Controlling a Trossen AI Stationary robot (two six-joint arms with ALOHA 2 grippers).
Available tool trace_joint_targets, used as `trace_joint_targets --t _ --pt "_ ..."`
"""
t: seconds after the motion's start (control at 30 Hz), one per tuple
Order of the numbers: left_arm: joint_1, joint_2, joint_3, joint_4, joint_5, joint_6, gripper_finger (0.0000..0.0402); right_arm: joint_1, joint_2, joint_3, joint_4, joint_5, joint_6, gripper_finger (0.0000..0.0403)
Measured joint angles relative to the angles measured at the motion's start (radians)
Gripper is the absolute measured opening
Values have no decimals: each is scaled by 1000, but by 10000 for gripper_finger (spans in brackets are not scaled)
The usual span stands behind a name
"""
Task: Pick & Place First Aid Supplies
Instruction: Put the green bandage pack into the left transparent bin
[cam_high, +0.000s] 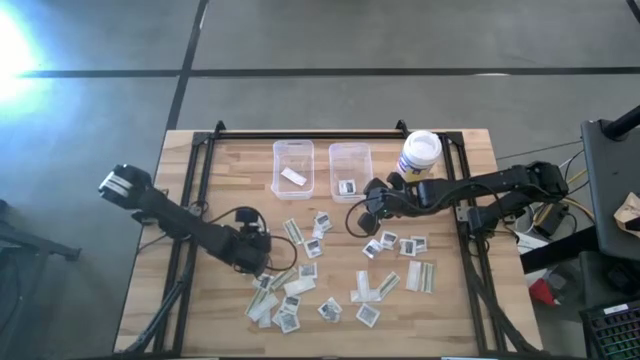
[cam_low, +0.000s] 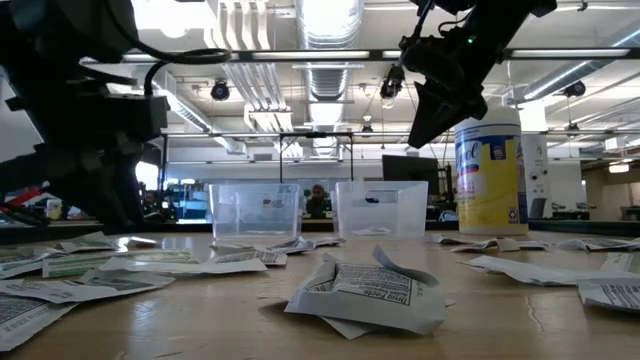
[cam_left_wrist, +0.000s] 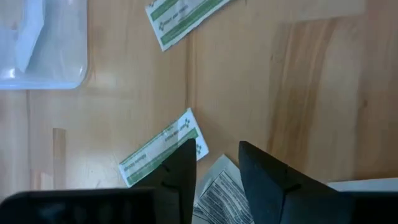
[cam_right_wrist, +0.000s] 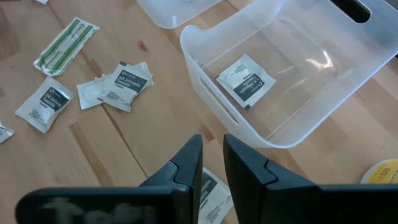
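**Two grippers low over scattered packets**

Two arms work at the wooden table (cam_high: 200, 330). The left gripper (cam_left_wrist: 214, 165) sits low at the left of the packet spread, fingers (cam_left_wrist: 180, 171) slightly apart, straddling the corner of a white printed packet (cam_left_wrist: 217, 193) beside a green-striped strip (cam_left_wrist: 158, 149); no grip shows. The right gripper (cam_right_wrist: 211, 158) hovers just beside the right clear bin (cam_right_wrist: 348, 81), fingers narrowly apart over a square packet (cam_right_wrist: 211, 193), holding nothing. One square packet (cam_right_wrist: 245, 79) lies in that bin; a pale strip (cam_high: 294, 176) lies in the left bin (cam_high: 294, 152). Remaining first aid supplies (cam_high: 330, 275) lie scattered flat across the table's near half.
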Motion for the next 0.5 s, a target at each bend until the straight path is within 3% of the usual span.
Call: trace_joint_targets --t 0.5 --pt "0 87 0 25 -57 1 106 0 0 -1 2 0 0 61"
